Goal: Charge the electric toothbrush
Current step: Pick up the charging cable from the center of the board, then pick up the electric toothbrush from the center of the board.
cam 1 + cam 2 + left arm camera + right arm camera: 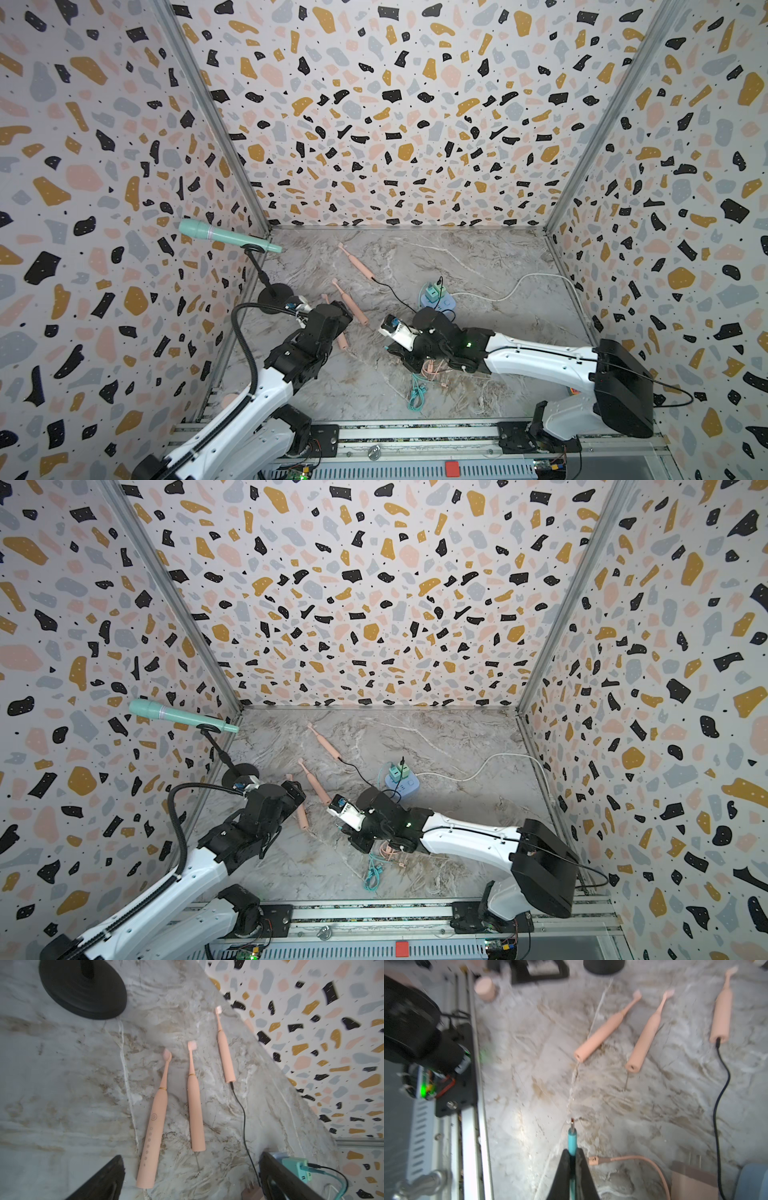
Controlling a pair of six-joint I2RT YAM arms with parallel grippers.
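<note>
1. On the grey marble-patterned tabletop (478, 257), nearest my left arm: buttoned toothbrush (153, 1126), slim round peach-pink plastic, button row up, lying flat, charging port at its butt open.
2. Just beside it, not touching: plain toothbrush (195, 1109), same peach-pink body, smooth side up, port likewise open. I take one of these two as the piece to charge; which, I cannot tell.
3. Farther back: plugged toothbrush (225, 1055), same make, thin black cable (243, 1113) seated in its butt.
4. Left gripper (191, 1158): black jaws spread wide, hovering above items 1 and 2, touching neither.
5. Right gripper (572, 1154): jaws pinching the teal barrel plug (572, 1138) just behind its bare metal pin; the pin points towards the open butts, well short of them.
6. Near my right arm: pale blue round power strip (446, 302) carrying mint-green adapters; loose pink cable (633, 1160) on the surface beside the right jaws.
7. Handling, my judgement: the body looks light, stiff and smooth, and being round it should roll or skid when the pin pushes in. I would clamp across the thick handle at mid-length, butt left clear, avoiding the thin neck and bristles. The teal cord is limp; only the plug gives purchase.
</note>
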